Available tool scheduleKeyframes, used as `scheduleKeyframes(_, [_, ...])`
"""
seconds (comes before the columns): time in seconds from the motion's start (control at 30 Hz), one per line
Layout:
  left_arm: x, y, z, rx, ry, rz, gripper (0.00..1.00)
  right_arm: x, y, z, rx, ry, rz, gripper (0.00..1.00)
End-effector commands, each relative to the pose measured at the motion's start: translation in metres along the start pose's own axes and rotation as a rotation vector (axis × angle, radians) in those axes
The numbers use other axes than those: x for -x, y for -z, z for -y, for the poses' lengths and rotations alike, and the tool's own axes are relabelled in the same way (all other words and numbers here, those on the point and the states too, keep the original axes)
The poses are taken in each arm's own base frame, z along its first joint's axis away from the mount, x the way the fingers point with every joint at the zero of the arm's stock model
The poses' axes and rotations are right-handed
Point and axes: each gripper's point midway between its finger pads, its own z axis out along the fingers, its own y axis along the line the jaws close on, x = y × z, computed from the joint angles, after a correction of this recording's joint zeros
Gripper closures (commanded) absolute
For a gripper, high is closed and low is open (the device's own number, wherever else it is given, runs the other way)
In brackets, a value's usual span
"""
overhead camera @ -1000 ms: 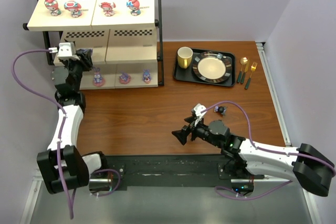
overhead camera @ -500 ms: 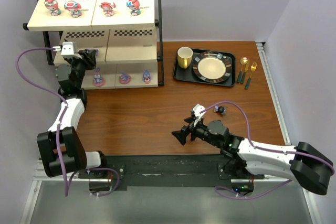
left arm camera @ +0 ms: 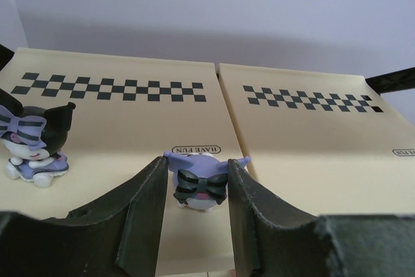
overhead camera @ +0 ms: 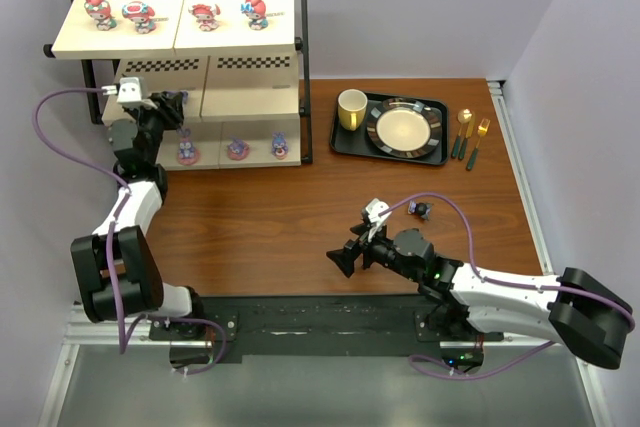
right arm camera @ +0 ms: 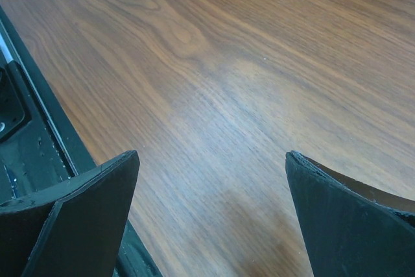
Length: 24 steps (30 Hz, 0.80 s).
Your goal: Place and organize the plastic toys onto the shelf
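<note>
One bowed toy (left arm camera: 200, 185) clamped in left hand (left arm camera: 198, 168) over shelf (left arm camera: 311, 141), black-eared toy (left arm camera: 34, 141) nearby; right hand (right arm camera: 211, 155) spread.

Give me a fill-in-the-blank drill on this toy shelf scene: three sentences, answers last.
1. The shelf carries ____ pink toys on its top board.
2. The left pincer holds a figurine wearing a striped ____.
3. One dark toy lies on the table, on the robot's ____ side.
Missing words: four; bow; right.
</note>
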Motion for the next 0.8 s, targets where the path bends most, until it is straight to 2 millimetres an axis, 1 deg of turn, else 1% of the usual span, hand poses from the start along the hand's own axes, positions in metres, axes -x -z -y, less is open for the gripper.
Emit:
scheduleKeyframes(0.0, [0.031,-0.0102,-0.0014,-0.011,-0.035,0.093,0.86,0.0164,-0.0025,0.0,-0.007,0.009,0.065,0.01])
scheduleKeyframes(0.17, [0.0282,-0.012,-0.0035,-0.001,-0.026,0.07,0.74,0.0164,-0.0019,0.0005,-0.009,0.006,0.067,0.01])
scheduleKeyframes(0.2, [0.0278,-0.0116,-0.0036,0.0,-0.03,0.068,0.68,0.0165,-0.0019,0.0008,-0.011,0.006,0.068,0.02])
scheduleKeyframes(0.27, [0.0281,-0.0115,-0.0036,0.0,-0.031,0.067,0.62,0.0165,-0.0019,0.0008,-0.011,0.007,0.068,0.02])
scheduleKeyframes(0.3, [0.0276,-0.0116,-0.0031,-0.001,-0.034,0.065,0.58,0.0168,-0.0017,0.0002,-0.009,0.006,0.069,0.01])
scheduleKeyframes(0.47, [0.0263,-0.0109,-0.0039,0.002,-0.032,0.06,0.49,0.0176,-0.0011,0.0006,-0.009,0.007,0.072,0.01])
scheduleKeyframes(0.5, [0.0282,-0.0105,-0.0026,-0.001,-0.033,0.064,0.45,0.018,-0.0009,0.0002,-0.008,0.007,0.073,0.01])
scheduleKeyframes(0.67, [0.0325,-0.0087,-0.0008,-0.004,-0.038,0.072,0.38,0.0172,-0.0008,0.0001,-0.007,0.007,0.071,0.02])
scheduleKeyframes(0.7, [0.0339,-0.0082,-0.0021,0.003,-0.038,0.075,0.35,0.0173,-0.0008,0.0003,-0.008,0.005,0.072,0.02])
scheduleKeyframes(0.77, [0.0356,-0.0072,-0.0012,0.004,-0.039,0.08,0.32,0.0185,-0.0004,-0.0002,-0.005,0.007,0.076,0.01])
